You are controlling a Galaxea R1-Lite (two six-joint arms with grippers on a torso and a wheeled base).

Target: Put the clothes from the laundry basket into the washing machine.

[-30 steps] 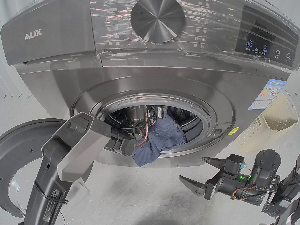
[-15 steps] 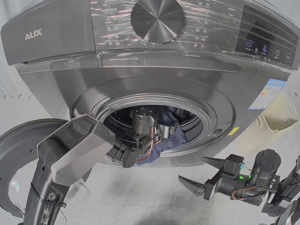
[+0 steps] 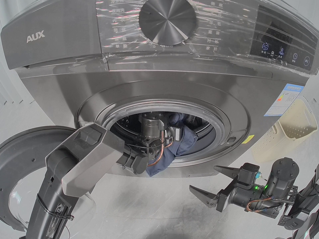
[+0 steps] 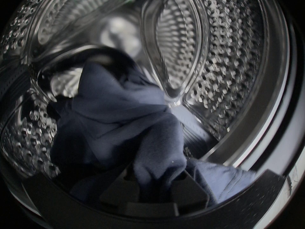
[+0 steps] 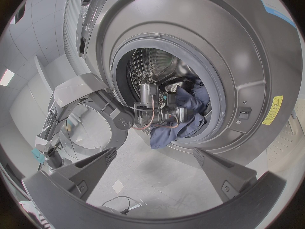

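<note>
dark blue garment (image 3: 181, 141) (image 4: 127, 118) (image 5: 187, 112) was bunched in the mouth of the washing machine (image 3: 199, 83), mostly inside the perforated steel drum (image 4: 228, 64), one fold hanging over the lower rim. machine was grey, a front-loader, with its round door (image 3: 20, 156) swung open left. cream perforated laundry basket (image 3: 292, 126) sat just beside its right side.

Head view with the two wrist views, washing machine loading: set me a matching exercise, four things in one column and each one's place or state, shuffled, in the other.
1. dark blue garment
2. left gripper
3. right gripper
4. laundry basket

A. open, low in front of the washing machine
B. beside the washing machine, on the robot's right
C. inside the drum, closed on cloth
D. partly in the drum, one fold hanging out over the lip

Pairs: 1-D, 2-C, 3-A, 4-B
</note>
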